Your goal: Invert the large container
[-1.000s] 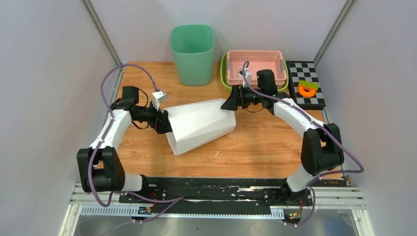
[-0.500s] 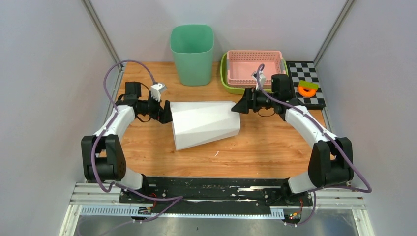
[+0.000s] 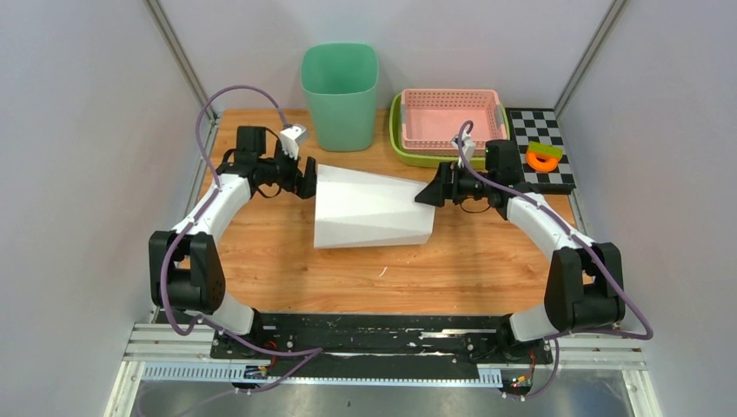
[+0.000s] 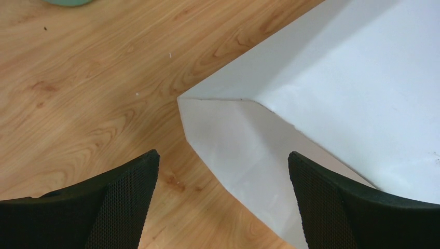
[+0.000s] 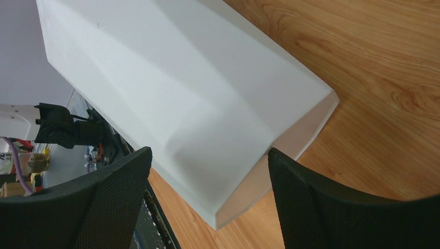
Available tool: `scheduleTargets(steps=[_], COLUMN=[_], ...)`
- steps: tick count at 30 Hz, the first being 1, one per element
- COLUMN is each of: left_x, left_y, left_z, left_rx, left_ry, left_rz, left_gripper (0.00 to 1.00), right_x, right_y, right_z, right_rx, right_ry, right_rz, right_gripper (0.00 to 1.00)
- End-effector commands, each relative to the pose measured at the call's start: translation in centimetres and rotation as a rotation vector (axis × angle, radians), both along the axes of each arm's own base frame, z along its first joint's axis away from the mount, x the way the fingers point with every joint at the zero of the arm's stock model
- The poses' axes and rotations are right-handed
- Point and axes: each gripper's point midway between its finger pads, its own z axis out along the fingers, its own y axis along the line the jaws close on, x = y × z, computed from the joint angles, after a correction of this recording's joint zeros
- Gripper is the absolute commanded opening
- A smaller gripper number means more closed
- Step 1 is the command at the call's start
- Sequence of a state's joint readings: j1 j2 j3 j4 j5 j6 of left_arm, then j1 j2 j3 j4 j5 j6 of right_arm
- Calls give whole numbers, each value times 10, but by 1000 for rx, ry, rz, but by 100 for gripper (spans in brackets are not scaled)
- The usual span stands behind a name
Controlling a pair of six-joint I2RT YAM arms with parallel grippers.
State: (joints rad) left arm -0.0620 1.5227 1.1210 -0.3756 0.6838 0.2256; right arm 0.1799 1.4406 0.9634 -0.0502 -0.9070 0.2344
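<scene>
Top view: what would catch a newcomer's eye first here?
A big white faceted container lies on its side in the middle of the wooden table, the left claw and the right claw open at its two ends. Behind it stand a green bin and a pink basket.

Top camera: fixed, high and behind the arm bases (image 3: pixel 233 317), facing forward and down. It is distant and takes in the whole table (image 3: pixel 261 252) and the back wall.

Left wrist camera: very near, looking steeply down past the left gripper (image 4: pixel 222 155) at the table and one corner of the white container (image 4: pixel 363 93).

Right wrist camera: equally near and tilted, looking along the container's side past the right gripper (image 5: pixel 208 151).

All three views share the container and the table beside it.
</scene>
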Motion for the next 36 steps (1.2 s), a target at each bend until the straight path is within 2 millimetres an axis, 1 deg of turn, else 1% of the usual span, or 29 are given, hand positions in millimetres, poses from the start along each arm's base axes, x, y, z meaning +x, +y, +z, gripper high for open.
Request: scheduleTargets(steps=[1, 5, 6, 10, 15, 22, 26, 31, 33, 36], left_x=[22, 35, 35, 23, 10, -8, -16, -22, -26, -36], left_y=[-16, -20, -20, -15, 9, 28, 43, 59, 60, 54], left_z=[15, 25, 25, 21, 8, 9, 15, 36, 44, 56], left_rx=[2, -35, -37, -4, 114, 183, 203, 168, 145, 104], left_ry=[-52, -86, -93, -82, -45, 11, 31, 18, 6, -7], left_rz=[18, 51, 56, 43, 128, 208, 267, 320, 313, 273], left_gripper=[95, 95, 95, 96, 97, 99, 100, 100, 100, 100], right_x=[-5, -9, -10, -16, -16, -16, -17, -16, -16, -15], right_y=[1, 3, 3, 6, 5, 4, 3, 3, 3, 1], right_z=[6, 10, 12, 16, 15, 13, 15, 13, 12, 11], right_rx=[32, 47, 53, 79, 77, 67, 65, 62, 60, 51], right_ry=[-51, -77, -84, -103, -110, -113, -123, -119, -118, -122], right_rz=[31, 50, 59, 83, 83, 74, 74, 72, 70, 61], right_gripper=[84, 85, 85, 85, 85, 85, 85, 85, 85, 85])
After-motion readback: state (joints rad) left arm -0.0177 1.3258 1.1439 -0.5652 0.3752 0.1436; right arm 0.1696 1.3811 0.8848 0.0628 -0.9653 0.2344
